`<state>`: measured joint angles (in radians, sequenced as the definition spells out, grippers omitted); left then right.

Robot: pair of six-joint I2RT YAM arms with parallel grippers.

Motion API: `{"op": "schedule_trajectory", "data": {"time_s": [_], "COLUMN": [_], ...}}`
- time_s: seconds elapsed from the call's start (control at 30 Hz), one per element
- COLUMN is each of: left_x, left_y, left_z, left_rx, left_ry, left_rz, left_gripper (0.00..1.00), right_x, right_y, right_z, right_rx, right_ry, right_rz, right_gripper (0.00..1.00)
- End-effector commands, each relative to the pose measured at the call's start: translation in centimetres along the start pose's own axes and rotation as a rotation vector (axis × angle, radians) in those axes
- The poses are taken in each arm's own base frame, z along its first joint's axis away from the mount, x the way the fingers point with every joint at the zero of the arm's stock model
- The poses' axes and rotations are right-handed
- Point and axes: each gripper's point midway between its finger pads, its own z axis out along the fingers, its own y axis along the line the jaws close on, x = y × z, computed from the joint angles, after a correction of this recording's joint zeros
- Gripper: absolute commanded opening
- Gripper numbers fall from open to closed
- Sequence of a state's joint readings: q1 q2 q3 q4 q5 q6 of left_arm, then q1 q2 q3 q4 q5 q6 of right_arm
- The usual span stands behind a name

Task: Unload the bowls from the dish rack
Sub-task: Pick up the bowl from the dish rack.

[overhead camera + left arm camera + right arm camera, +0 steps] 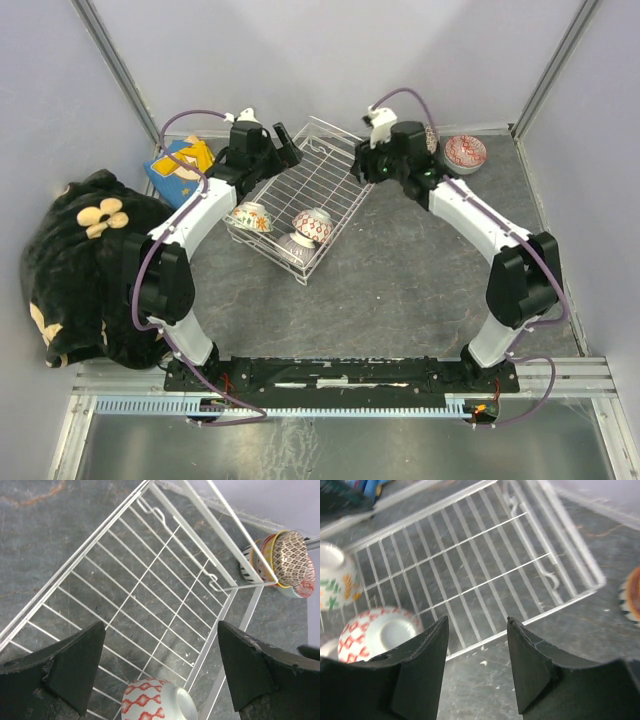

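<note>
While bowls (312,226) sit in the dish rack (330,172), the left gripper (161,626) and right gripper (477,621) hover at its far end, open-jawed and empty; next, probably grasping one rim.

Bare rack (322,172) floor beyond three bowls (312,226)

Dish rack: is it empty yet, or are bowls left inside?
Not empty. The top view shows three bowls at the near end of the rack; the far end is bare.
</note>
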<state>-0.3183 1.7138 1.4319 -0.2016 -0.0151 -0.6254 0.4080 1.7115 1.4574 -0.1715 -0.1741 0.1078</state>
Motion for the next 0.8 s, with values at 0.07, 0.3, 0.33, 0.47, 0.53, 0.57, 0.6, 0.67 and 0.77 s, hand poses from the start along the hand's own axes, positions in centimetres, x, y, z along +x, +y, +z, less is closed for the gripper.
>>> {"op": "schedule_trajectory", "data": {"time_s": [0.07, 0.3, 0.33, 0.47, 0.53, 0.57, 0.6, 0.67, 0.77], "left_x": [0.7, 3.7, 4.2, 5.2, 5.9, 6.2, 6.6, 7.0, 7.5], "left_y": [-2.0, -3.3, -3.4, -3.6, -3.7, -3.7, -3.7, -3.6, -3.4], "left_z": [-1.9, -2.8, -2.8, -2.9, -2.7, -2.7, -2.6, -2.5, -2.2], "left_rx": [0.08, 0.13, 0.136, 0.156, 0.161, 0.164, 0.165, 0.162, 0.16], "left_ry": [0.0, 0.054, 0.064, 0.083, 0.102, 0.106, 0.115, 0.123, 0.137], "left_rz": [-0.076, -0.064, -0.064, -0.072, -0.071, -0.072, -0.072, -0.072, -0.074], "left_gripper": [0.99, 0.99, 0.99, 0.99, 0.99, 0.99, 0.99, 0.99, 0.99], "right_x": [0.8, 4.2, 4.9, 6.7, 7.3, 7.4, 7.7, 7.8, 8.3], "right_y": [6.6, 11.0, 11.5, 12.6, 13.0, 13.3, 13.5, 13.8, 14.1], "right_z": [-1.6, -3.6, -3.8, -4.2, -4.1, -4.0, -3.9, -3.6, -3.0], "right_rx": [-0.083, -0.155, -0.163, -0.188, -0.197, -0.202, -0.207, -0.209, -0.204], "right_ry": [-0.044, -0.004, 0.003, 0.025, 0.028, 0.023, 0.026, 0.031, 0.048], "right_rz": [-0.219, -0.289, -0.303, -0.349, -0.362, -0.373, -0.382, -0.399, -0.425], "right_gripper": [0.59, 0.59, 0.59, 0.61, 0.62, 0.63, 0.64, 0.65, 0.66]}}
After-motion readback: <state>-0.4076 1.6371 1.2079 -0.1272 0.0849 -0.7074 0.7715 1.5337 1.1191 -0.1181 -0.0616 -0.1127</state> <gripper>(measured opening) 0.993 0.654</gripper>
